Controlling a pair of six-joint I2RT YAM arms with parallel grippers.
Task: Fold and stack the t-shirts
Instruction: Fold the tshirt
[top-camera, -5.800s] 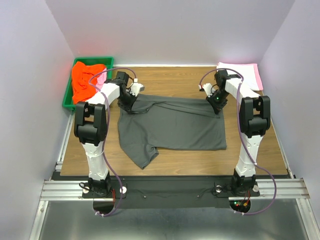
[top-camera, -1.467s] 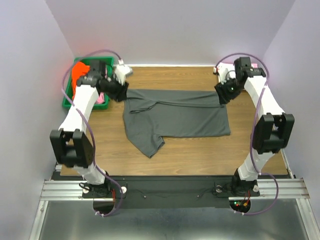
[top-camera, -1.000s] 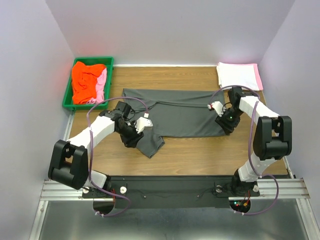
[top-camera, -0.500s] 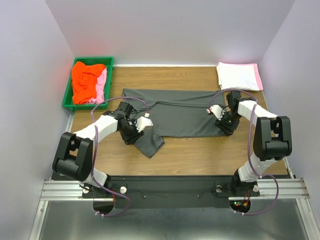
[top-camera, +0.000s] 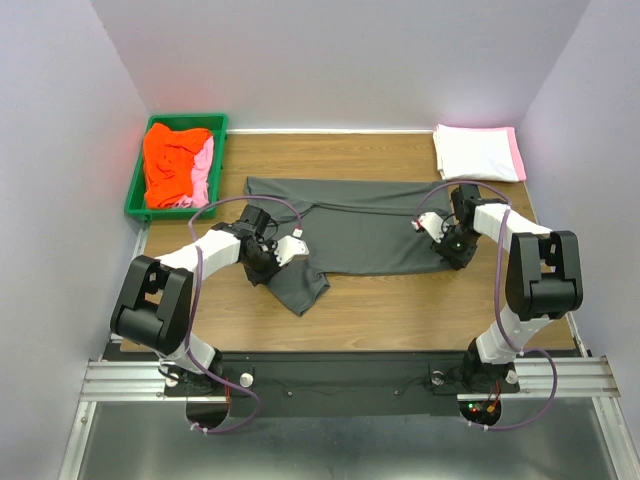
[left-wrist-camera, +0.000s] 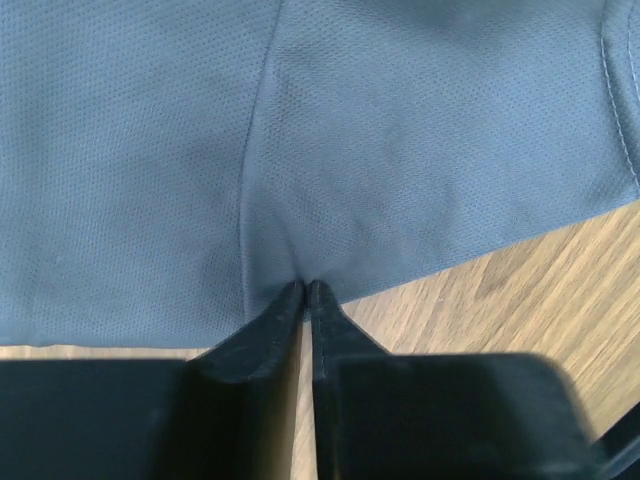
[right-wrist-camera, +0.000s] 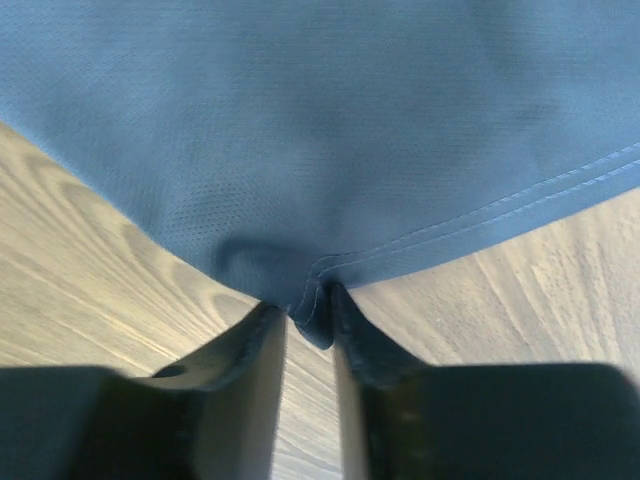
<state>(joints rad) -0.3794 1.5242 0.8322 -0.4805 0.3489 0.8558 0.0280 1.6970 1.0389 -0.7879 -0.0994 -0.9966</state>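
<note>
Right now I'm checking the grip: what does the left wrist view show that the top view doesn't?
Only left wrist: the crease the left gripper pinches at the edge of the grey shirt. Only top: the bin holding an orange shirt and a pink shirt, the white pile, the right gripper on the right hem. Both: that shirt lying on the table.

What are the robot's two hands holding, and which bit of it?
The left end effector pinches the dark grey cloth t-shirt at its near edge, by the sleeve. The right end effector pinches the same shirt at its stitched hem edge.
</note>
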